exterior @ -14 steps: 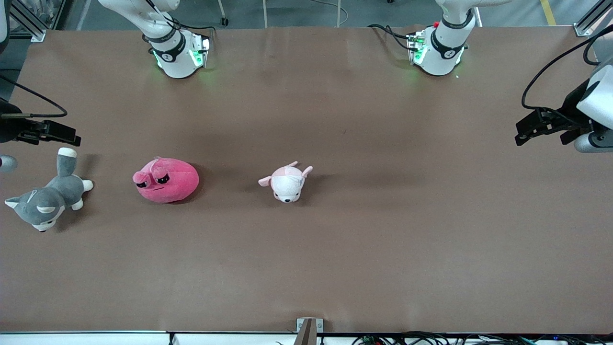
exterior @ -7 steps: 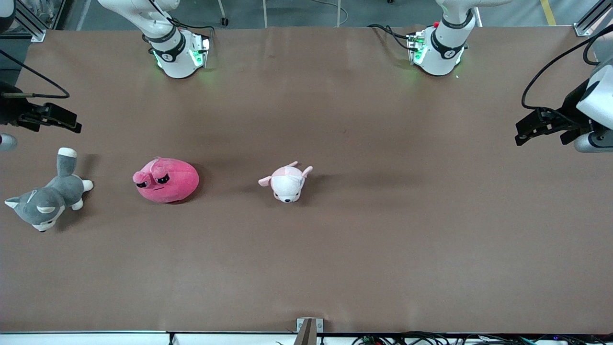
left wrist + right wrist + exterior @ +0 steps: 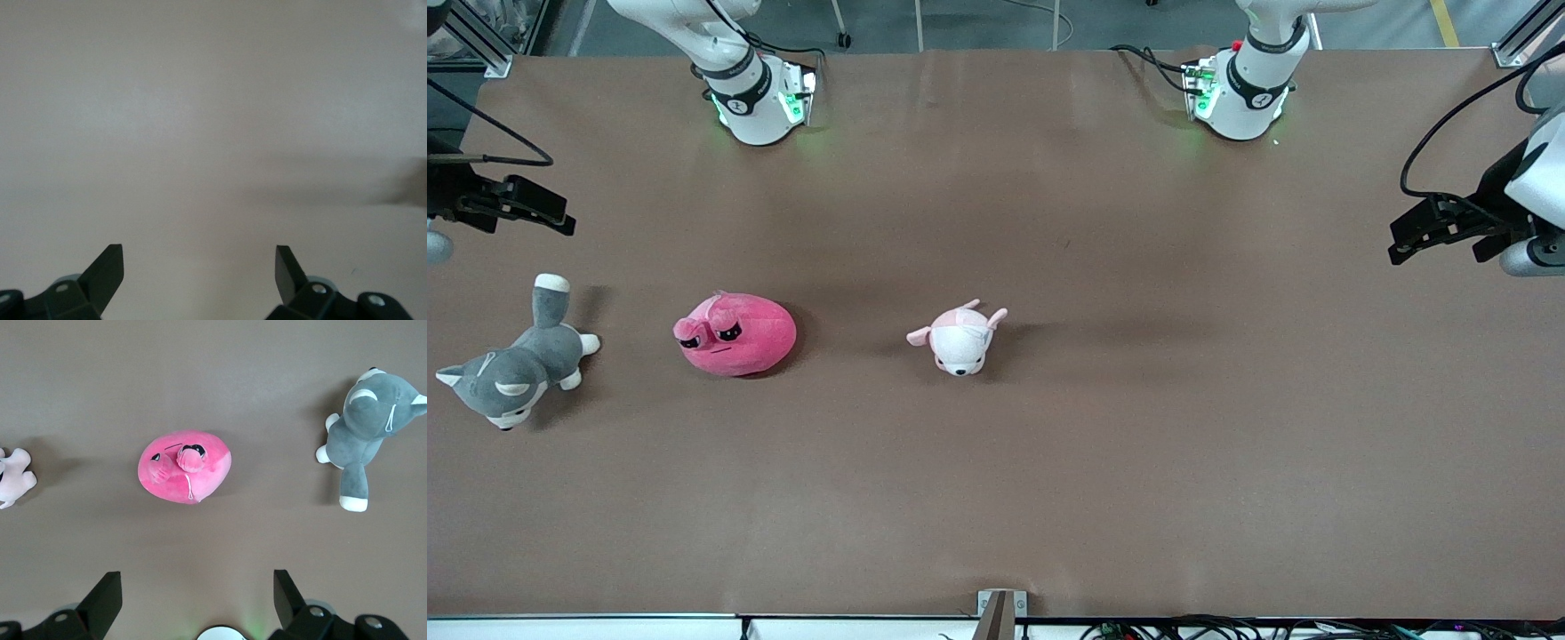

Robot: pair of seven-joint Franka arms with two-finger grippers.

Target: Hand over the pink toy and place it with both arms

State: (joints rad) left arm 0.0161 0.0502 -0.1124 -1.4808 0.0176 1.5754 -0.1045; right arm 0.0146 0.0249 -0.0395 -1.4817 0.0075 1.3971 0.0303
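The pink toy (image 3: 735, 334) lies on the worktop (image 3: 1049, 444) between the husky plush (image 3: 511, 369) and puppy plush (image 3: 959, 337). Right tool (image 3: 543, 212) and left tool (image 3: 1421, 233) hang spread wide, empty, over opposite ends.

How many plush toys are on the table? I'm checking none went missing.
3. The grey husky lies at the right arm's end; the pink toy lies beside it toward the middle; the pale puppy lies near the table's centre. None appears hidden.
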